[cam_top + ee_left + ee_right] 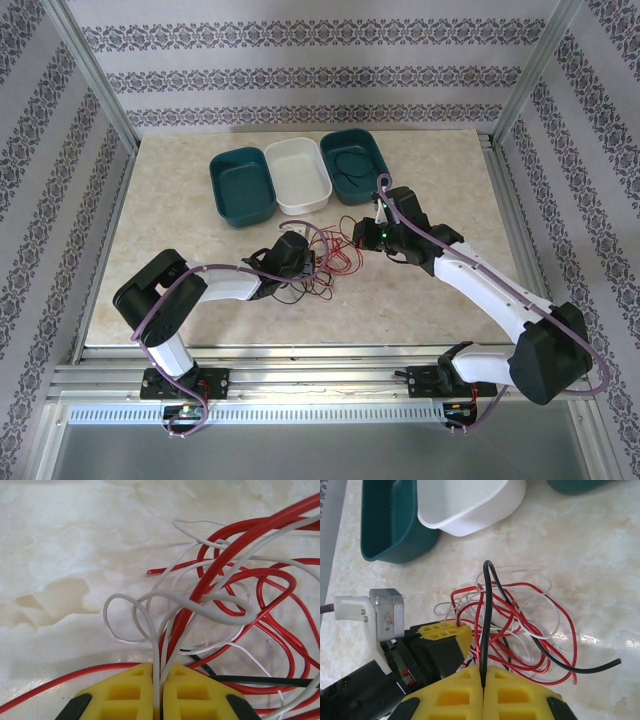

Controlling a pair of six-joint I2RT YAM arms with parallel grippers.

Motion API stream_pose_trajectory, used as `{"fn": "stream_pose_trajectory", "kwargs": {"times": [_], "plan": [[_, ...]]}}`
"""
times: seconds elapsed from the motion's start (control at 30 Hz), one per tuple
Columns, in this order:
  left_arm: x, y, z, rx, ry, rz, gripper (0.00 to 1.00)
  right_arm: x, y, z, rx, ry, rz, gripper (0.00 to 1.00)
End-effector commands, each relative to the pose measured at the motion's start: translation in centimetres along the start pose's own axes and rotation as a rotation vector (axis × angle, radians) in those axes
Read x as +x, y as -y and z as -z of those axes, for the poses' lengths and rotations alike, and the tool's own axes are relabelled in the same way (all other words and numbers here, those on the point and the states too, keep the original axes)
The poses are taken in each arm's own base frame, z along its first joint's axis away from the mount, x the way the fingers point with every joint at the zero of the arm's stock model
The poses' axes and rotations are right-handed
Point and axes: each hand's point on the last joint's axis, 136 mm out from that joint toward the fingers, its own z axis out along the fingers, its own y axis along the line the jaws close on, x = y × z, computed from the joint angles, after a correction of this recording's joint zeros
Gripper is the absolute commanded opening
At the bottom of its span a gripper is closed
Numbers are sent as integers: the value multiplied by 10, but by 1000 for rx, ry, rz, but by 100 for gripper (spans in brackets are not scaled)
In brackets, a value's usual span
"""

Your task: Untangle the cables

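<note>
From above, the cables (330, 262) are too fine to tell apart. My left wrist view cuts the red loops (225, 565) at its right edge; white strands (155, 650) vanish inside my left gripper (160, 675).

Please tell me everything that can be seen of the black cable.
The black cable is thin, flexible, seemingly plastic-coated. The right gripper's shut yellow fingers pinch it. From there it rises, bends in a narrow loop, then slopes away over the red and white cables; its free end lies over the bare table.
</note>
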Motion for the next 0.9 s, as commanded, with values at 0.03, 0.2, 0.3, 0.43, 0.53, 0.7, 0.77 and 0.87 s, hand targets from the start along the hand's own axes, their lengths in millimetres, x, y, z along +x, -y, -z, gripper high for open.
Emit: {"fn": "stream_pose_trajectory", "kwargs": {"times": [0.03, 0.2, 0.3, 0.43, 0.53, 0.7, 0.77, 0.87], "plan": [[17, -22, -5, -79, -55, 9, 8, -29, -20, 25, -47, 131, 53, 0], [17, -22, -6, -79, -61, 7, 4, -37, -30, 36, -86, 178, 78, 0], [19, -23, -7, -85, -68, 9, 4, -43, -39, 44, -120, 211, 95, 0], [19, -24, -8, -85, -74, 11, 4, -50, -49, 53, -155, 247, 111, 0], [20, -24, -9, -85, -78, 13, 3, -53, -54, 60, -180, 276, 123, 0], [21, -25, -9, -86, -80, 16, 0, -61, -59, 70, -207, 341, 130, 0], [22, -26, -8, -90, -82, 17, 0, -65, -59, 76, -203, 373, 131, 0], [24, -28, -7, -95, -88, 17, 0, -71, -60, 84, -194, 408, 141, 0]]}}
